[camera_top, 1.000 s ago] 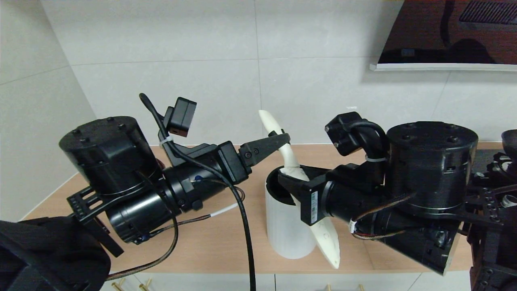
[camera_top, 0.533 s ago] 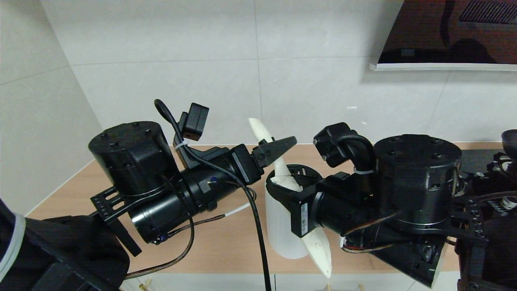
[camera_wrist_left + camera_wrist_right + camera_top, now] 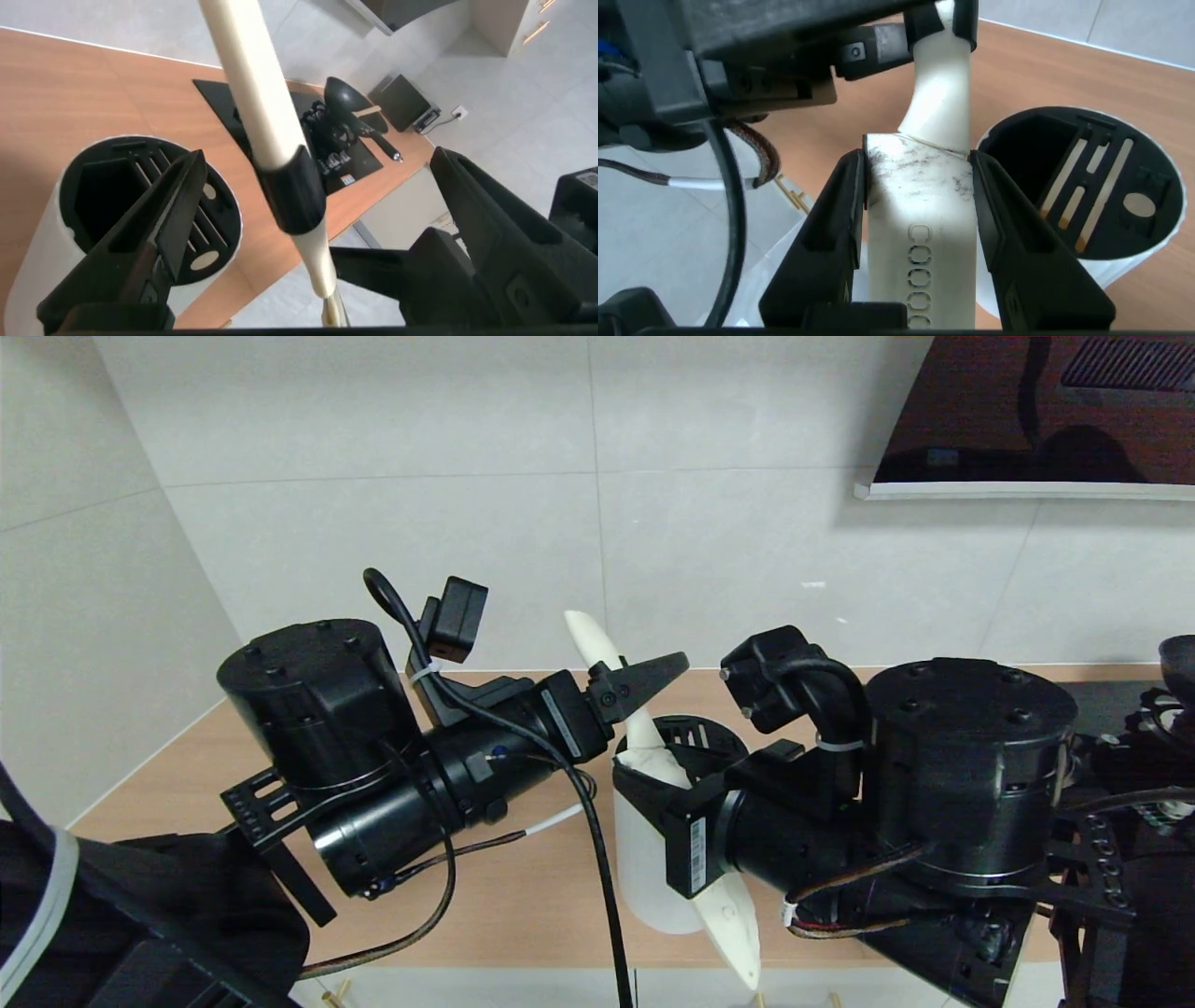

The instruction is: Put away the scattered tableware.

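My right gripper [image 3: 658,770] is shut on the broad blade of a white spatula [image 3: 583,639], which stands steeply tilted over the mouth of a white cylindrical utensil holder [image 3: 644,859] with a black slotted insert. In the right wrist view the fingers [image 3: 836,224] press both sides of the scuffed blade [image 3: 920,215], beside the holder [image 3: 1083,205]. My left gripper [image 3: 635,686] is open around the spatula's handle [image 3: 252,93], its fingers [image 3: 159,233] wide apart and not touching it, above the holder [image 3: 140,215].
The holder stands near the front edge of a wooden counter [image 3: 523,896]. A black hob [image 3: 280,103] with a dark ladle [image 3: 346,98] lies on the counter to the right. A tiled wall is behind, a range hood [image 3: 1036,420] at the upper right.
The right gripper with the spatula has shifted left and a little down over the holder. The left arm has moved right, its gripper staying around the handle.
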You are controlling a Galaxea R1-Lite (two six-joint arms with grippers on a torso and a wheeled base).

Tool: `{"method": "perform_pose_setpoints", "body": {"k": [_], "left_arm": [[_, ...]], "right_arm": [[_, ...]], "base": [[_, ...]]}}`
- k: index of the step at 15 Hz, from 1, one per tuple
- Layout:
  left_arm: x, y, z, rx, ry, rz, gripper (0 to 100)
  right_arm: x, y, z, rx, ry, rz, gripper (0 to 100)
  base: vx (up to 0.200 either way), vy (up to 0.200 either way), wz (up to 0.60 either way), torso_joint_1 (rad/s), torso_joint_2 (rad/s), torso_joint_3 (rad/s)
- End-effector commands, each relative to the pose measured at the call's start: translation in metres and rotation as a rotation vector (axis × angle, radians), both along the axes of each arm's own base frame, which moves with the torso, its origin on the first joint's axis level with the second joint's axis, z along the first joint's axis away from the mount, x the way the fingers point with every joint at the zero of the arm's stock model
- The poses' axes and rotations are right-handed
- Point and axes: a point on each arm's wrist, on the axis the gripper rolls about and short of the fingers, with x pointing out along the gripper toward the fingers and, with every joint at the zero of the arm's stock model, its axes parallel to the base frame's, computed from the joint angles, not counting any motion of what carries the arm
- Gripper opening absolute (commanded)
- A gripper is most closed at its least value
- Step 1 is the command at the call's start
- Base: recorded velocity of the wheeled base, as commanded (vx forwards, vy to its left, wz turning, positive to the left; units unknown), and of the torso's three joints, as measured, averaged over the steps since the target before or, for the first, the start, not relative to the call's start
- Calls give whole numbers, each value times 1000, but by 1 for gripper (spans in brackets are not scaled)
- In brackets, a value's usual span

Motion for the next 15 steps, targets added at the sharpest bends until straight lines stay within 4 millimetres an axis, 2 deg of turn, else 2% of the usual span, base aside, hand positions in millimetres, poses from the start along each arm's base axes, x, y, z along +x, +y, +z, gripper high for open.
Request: {"method": "perform_pose_setpoints", "body": {"k": [1, 15], "left_arm": [[0, 0, 1, -2, -1, 1, 0], [-1, 1, 3, -23, -29, 1, 0]], "right_arm": [[0, 1, -1, -3, 2, 2, 0], [0, 0, -1, 15, -8, 0, 0]], "base": [[0, 0, 0, 0, 0, 0], [0, 0, 0, 0, 0, 0]]}}
